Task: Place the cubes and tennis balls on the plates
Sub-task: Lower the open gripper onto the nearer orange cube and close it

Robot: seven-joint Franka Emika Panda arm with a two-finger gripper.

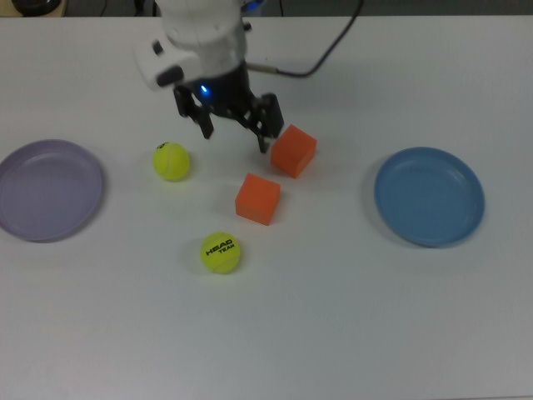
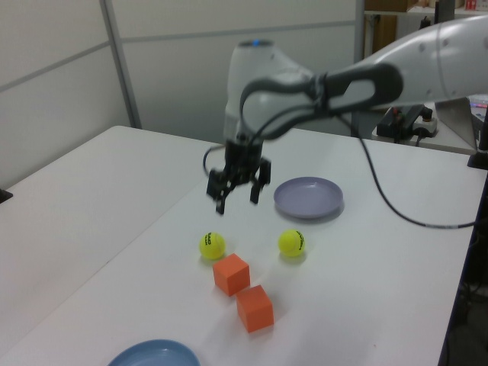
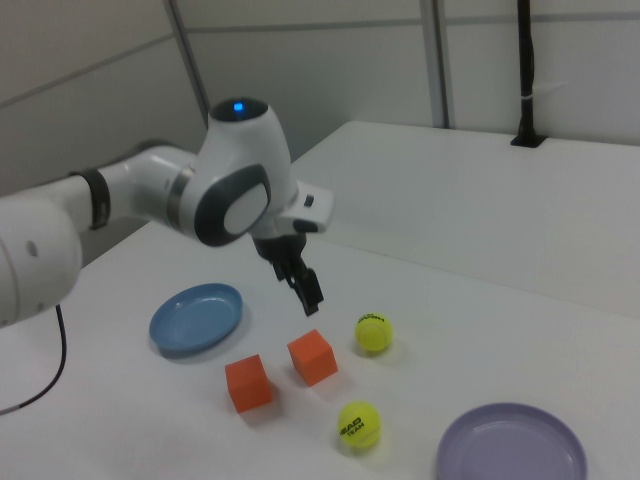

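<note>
Starting nearest you in the top view, your fuzzy yellow-green tennis ball printed HEAD TEAM (image 1: 221,252) sits alone on the white table (image 1: 333,333). Beyond it lies one matte orange cube (image 1: 257,198), then the second orange cube (image 1: 293,151) and the other yellow-green tennis ball (image 1: 171,161), all apart. The pale lavender round plate (image 1: 48,190) and the blue round plate (image 1: 429,196) flank them, both bare. Farthest, your white arm reaches in and bends down, black two-finger gripper (image 1: 235,133) hanging above the table between other ball and second cube, jaws spread wide, holding nothing.
</note>
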